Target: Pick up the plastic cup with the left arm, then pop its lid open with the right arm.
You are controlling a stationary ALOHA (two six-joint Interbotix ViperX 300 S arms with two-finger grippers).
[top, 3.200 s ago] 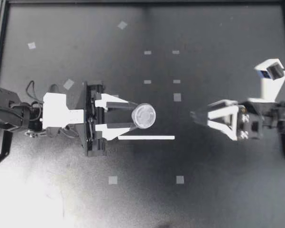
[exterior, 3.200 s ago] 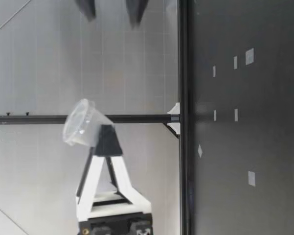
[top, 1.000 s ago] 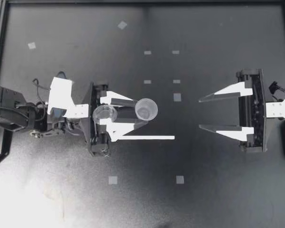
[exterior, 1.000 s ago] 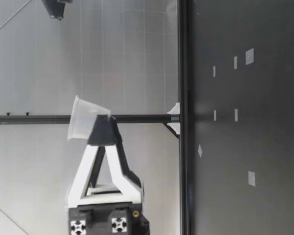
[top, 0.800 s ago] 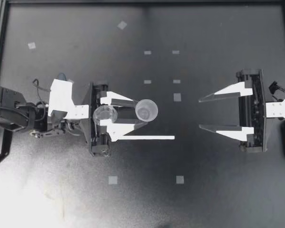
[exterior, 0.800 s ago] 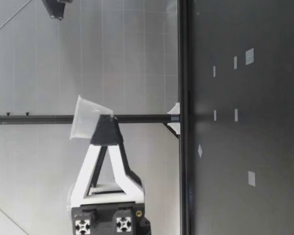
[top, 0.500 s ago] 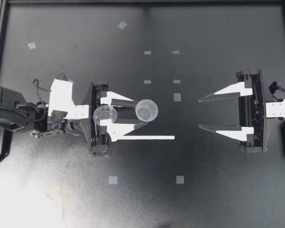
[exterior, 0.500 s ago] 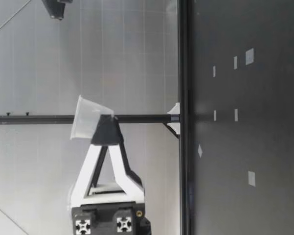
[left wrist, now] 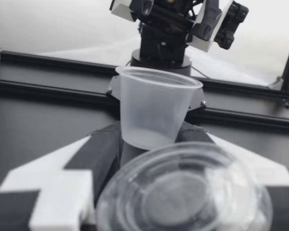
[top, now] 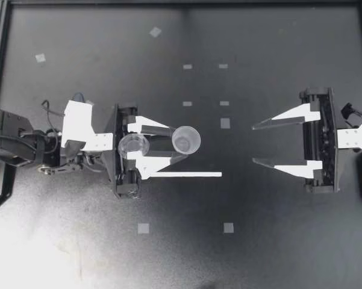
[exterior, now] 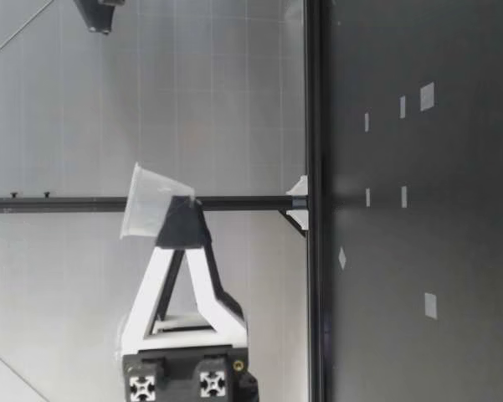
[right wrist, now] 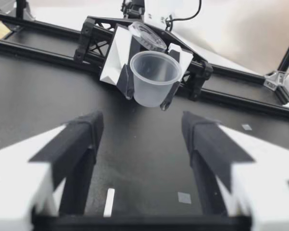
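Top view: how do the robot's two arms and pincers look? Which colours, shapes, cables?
Both are black, with white brackets. The left pincer and right pincer each have two tapering white fingers with black pads. Thin black cables loop at the left arm.

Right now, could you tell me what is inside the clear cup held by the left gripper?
The clear cup looks empty: its bare bottom shows from above. My left gripper covers its lower outer wall.

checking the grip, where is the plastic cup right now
Top view: the cup is over the middle of the table, held off it by the fingertips of my left gripper, opposite my open right gripper.
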